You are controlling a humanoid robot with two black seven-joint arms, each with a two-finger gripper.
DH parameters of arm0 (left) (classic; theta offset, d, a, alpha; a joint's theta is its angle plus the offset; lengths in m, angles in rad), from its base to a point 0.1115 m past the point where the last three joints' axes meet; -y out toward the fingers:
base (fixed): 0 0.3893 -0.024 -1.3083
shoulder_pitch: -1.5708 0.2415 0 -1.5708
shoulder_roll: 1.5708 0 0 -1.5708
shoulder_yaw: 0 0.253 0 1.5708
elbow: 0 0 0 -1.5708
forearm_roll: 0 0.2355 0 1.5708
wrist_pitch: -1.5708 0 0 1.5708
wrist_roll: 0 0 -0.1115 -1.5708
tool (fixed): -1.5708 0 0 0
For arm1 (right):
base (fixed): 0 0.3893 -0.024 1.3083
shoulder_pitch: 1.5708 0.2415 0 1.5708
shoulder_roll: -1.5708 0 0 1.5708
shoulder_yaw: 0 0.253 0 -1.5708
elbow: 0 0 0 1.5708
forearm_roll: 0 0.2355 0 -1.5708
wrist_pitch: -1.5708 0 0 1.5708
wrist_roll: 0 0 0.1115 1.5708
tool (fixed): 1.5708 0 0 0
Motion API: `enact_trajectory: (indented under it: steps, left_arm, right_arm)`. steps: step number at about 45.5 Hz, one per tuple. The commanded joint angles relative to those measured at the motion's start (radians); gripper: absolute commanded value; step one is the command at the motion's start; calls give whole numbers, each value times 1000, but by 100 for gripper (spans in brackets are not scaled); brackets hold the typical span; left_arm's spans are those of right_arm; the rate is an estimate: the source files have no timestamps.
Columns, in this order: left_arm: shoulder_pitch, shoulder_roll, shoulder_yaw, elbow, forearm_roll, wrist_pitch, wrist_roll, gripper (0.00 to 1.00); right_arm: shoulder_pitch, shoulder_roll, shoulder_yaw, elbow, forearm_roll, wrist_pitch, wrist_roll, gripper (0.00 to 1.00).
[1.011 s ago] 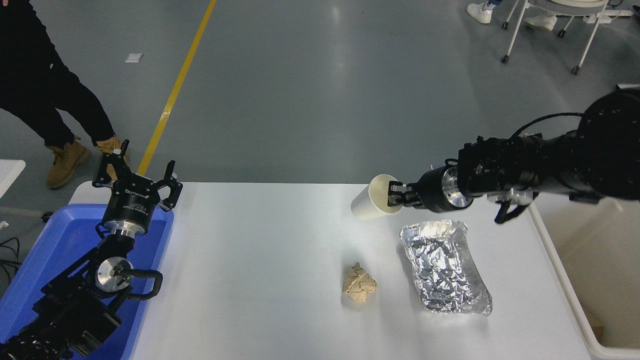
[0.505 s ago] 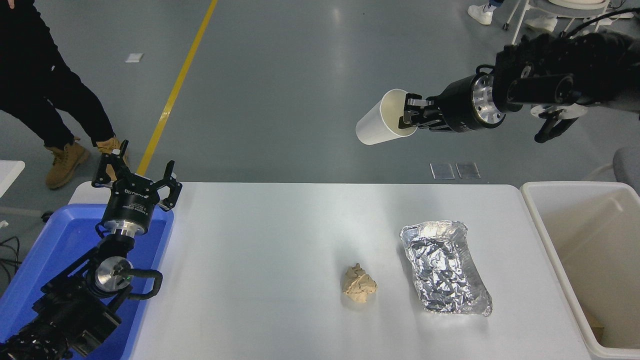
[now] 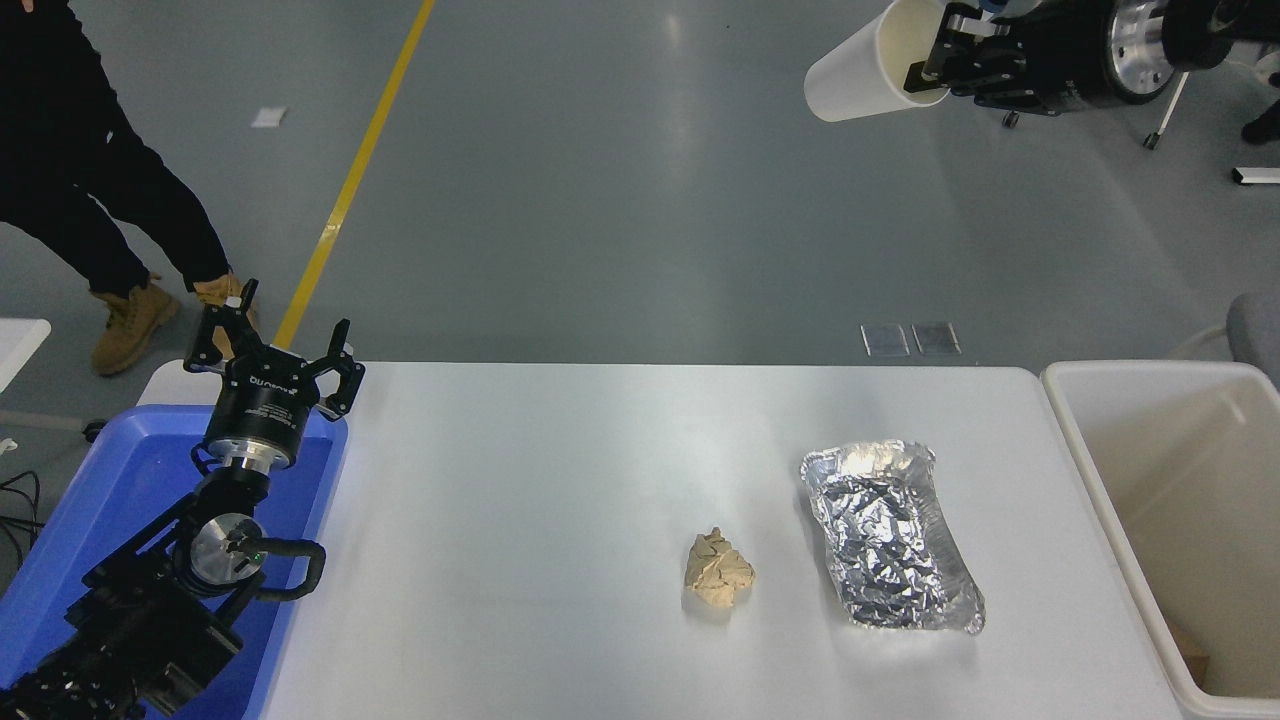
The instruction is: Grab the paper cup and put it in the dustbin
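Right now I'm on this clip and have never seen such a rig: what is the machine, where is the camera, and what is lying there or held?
The camera sits high on a two-armed robot, looking down over a white table. The left gripper is parked, open, over a blue tub. The right gripper, at the picture's top, grips the rim of the paper cup, held tipped sideways in the air. On the table lie a crumpled paper ball and a foil tray. The dustbin stands at the right. A person stands at the far left.
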Motion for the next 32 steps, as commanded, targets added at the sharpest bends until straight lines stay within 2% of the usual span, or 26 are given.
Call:
enact_trajectory:
  steps: [1, 6, 11, 13, 19, 22, 25, 29, 32]
  left_arm:
    - [0, 0, 0, -1, 0, 0, 0, 98]
    - [0, 0, -2, 0, 0, 0, 0, 98]
    - [0, 0, -2, 0, 0, 0, 0, 98]
    - [0, 0, 0, 0, 0, 0, 0, 98]
    - [0, 0, -2, -1, 0, 0, 0, 98]
    - [0, 0, 0, 0, 0, 0, 0, 98]
    - [0, 0, 0, 0, 0, 0, 0, 98]
    - [0, 0, 0, 0, 0, 0, 0, 98]
    - [0, 0, -2, -1, 0, 0, 0, 98]
  right_arm:
    - [-220, -144, 3, -266, 5, 2, -5, 0]
    - [-352, -199, 16, -332, 8, -49, -9, 0]
    - [-480, -232, 57, -390, 22, -135, -44, 0]
    - [-533, -245, 85, -411, 56, -156, -76, 0]
    - [-703, -253, 135, -505, 192, -193, -226, 0]
    - [-774, -253, 145, -534, 244, -213, -284, 0]
    - [-829, -252, 154, -545, 269, -247, -317, 0]
    - [-886, -246, 183, -548, 275, -300, -331, 0]
    - [-932, -242, 221, -548, 284, -342, -361, 0]
